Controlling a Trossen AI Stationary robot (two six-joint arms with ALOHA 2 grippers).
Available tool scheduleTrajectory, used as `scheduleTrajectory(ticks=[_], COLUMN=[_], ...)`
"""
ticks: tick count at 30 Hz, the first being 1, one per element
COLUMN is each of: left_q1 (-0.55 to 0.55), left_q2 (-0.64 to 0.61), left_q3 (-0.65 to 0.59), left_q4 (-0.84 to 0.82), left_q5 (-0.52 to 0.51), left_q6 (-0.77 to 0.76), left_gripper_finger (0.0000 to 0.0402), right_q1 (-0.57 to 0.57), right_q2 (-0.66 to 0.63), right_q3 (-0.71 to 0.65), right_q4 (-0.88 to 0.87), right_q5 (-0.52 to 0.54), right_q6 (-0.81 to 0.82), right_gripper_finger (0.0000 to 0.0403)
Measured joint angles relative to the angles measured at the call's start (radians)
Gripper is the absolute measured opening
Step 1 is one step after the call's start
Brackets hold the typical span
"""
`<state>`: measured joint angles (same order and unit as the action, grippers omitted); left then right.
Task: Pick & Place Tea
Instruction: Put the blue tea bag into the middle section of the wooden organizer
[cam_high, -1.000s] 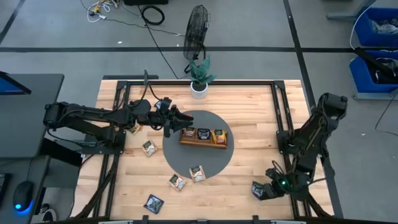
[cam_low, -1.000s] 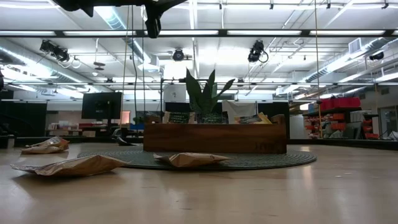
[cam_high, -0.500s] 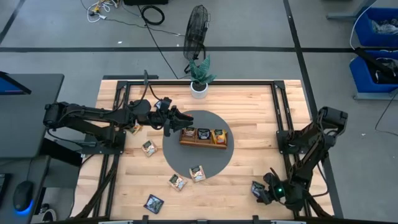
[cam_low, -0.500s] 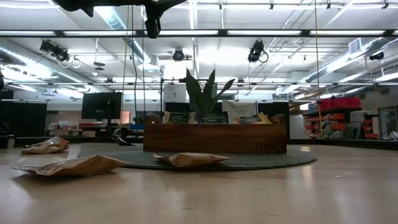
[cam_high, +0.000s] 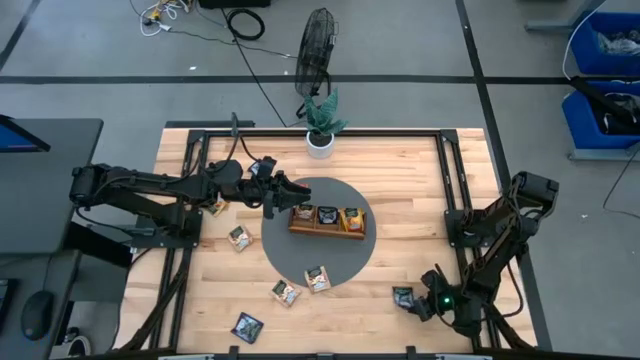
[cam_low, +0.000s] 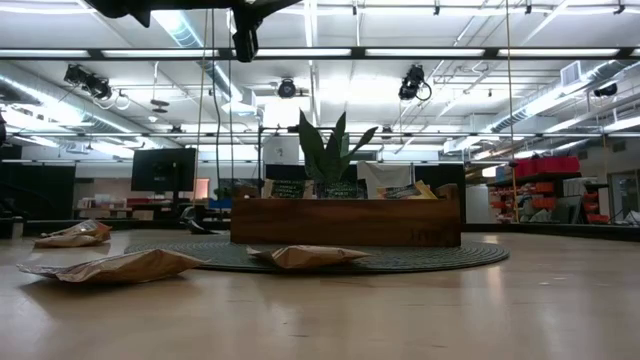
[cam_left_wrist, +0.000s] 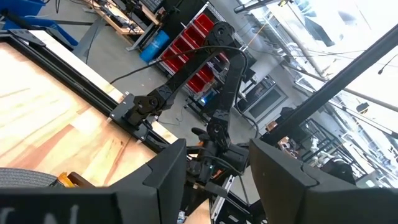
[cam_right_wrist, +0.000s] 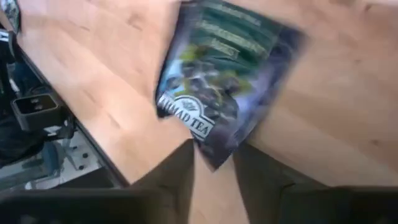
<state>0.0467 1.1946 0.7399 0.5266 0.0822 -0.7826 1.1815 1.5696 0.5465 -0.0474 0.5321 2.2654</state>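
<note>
Your right tool (cam_right_wrist: 214, 163) is closing on the dark tea sachet's (cam_right_wrist: 227, 78) corner, with it still on the worktop (cam_high: 400, 190); left tool (cam_high: 283, 190) waits apart beside the tray (cam_high: 328, 230)

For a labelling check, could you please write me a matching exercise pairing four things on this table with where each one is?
Things:
1. wooden tray
2. potted plant
3. dark sachet
4. left gripper

Places:
A. at the table's far edge, beside the fan
B. at the right gripper, near the table's front right corner
C. on the round grey mat
D. over the mat's edge, just left of the tray

Pairs: 1-C, 2-A, 3-B, 4-D
</note>
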Motion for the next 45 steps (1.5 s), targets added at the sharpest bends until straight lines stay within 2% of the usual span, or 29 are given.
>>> scheduleTrajectory(ticks=[4, 5, 12, 19, 28, 36, 45], left_q1=[0.0, 0.0, 0.001, 0.001, 0.001, 0.0, -0.005], left_q2=[0.0, 0.0, 0.0, 0.0, 0.0, 0.0, 0.001], left_q3=[0.0, 0.0, 0.0, 0.0, 0.0, 0.0, 0.0], left_q4=[0.0, 0.0, 0.0, 0.0, 0.001, 0.001, 0.001], left_q5=[0.0, 0.0, 0.0, 0.0, 0.0, 0.0, 0.0], left_q6=[0.0, 0.0, 0.0, -0.046, -0.072, -0.071, -0.141], left_gripper_finger=[0.0181, 0.0181, 0.0181, 0.0181, 0.0181, 0.0181, 0.0181], right_q1=[-0.001, -0.001, -0.03, -0.092, -0.216, -0.346, -0.49], right_q2=[0.002, 0.002, 0.002, 0.001, 0.0, 0.0, 0.0], right_q3=[-0.003, -0.003, 0.0, 0.092, 0.328, 0.53, 0.673], right_q4=[-0.015, -0.012, -0.019, -0.143, -0.454, -0.749, -0.834], right_q5=[0.02, 0.028, 0.054, 0.044, -0.024, 0.005, 0.062], right_q6=[-0.017, -0.022, -0.022, -0.107, -0.426, -0.683, -0.984], right_gripper_finger=[0.0024, 0.0013, 0.0003, 0.0001, 0.0001, 0.0, 0.0])
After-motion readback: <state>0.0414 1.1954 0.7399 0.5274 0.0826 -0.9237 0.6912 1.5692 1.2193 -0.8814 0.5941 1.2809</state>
